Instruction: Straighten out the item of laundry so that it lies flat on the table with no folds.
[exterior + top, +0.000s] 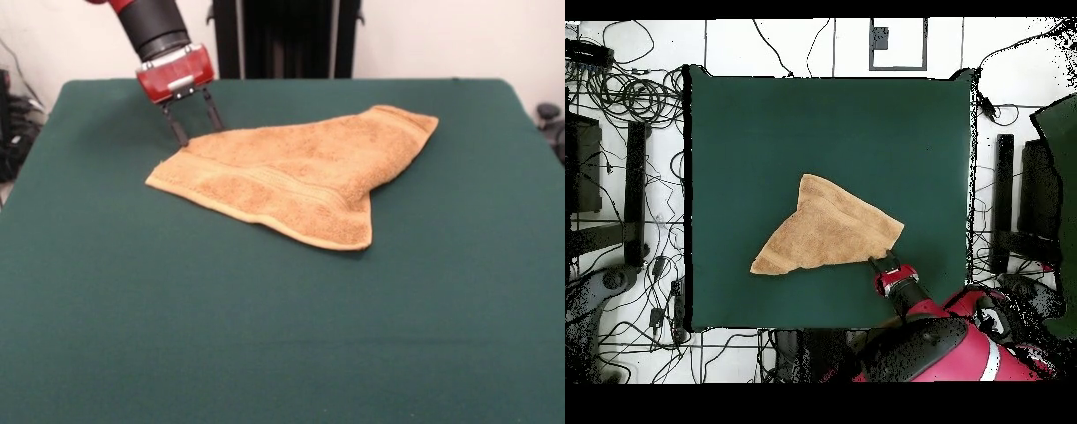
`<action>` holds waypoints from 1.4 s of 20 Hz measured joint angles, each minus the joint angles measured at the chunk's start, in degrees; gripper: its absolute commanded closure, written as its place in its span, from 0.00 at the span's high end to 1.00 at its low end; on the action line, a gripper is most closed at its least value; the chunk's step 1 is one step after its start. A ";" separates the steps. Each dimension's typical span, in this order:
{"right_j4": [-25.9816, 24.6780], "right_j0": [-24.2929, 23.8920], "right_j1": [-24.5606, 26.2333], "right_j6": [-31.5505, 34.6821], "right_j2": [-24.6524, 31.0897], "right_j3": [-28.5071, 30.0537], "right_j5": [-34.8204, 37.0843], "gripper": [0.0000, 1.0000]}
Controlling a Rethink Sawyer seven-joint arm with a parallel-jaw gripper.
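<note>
The orange-tan towel point(296, 172) lies near the middle of the dark green table point(265, 336), folded over itself into a rough triangle, with a woven band stripe along its near flap. In the overhead view the towel point(825, 228) is a triangle too. My gripper point(200, 132) stands at the towel's far left edge, its two fingers point(177, 126) apart and pointing down close to the table. I see nothing held between them. In the overhead view my gripper point(883, 265) sits just off the towel's lower right corner.
The table point(765, 130) has wide green cloth on all sides of the towel. Cables and stands point(625, 100) lie on the floor beyond the table's edges. The robot's dark pedestal point(287, 35) stands behind the far edge.
</note>
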 measured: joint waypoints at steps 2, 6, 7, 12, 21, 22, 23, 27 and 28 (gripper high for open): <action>0.01 0.01 0.00 0.00 0.02 0.00 0.00 1.00; 0.01 0.01 0.00 0.00 0.11 0.00 0.00 1.00; 0.00 0.02 0.00 0.00 0.12 -0.01 0.00 1.00; -0.12 0.27 -0.09 0.23 0.37 0.00 0.00 1.00; -2.45 0.28 -0.65 6.36 2.01 -0.01 0.00 1.00; -3.03 0.29 -0.74 8.21 2.33 -0.01 0.00 1.00; -3.45 0.31 -0.81 9.50 2.51 0.00 -0.01 1.00; -4.89 0.37 -1.51 14.09 3.52 0.01 -0.01 1.00; -5.09 0.39 -1.70 14.83 3.76 0.00 -0.02 1.00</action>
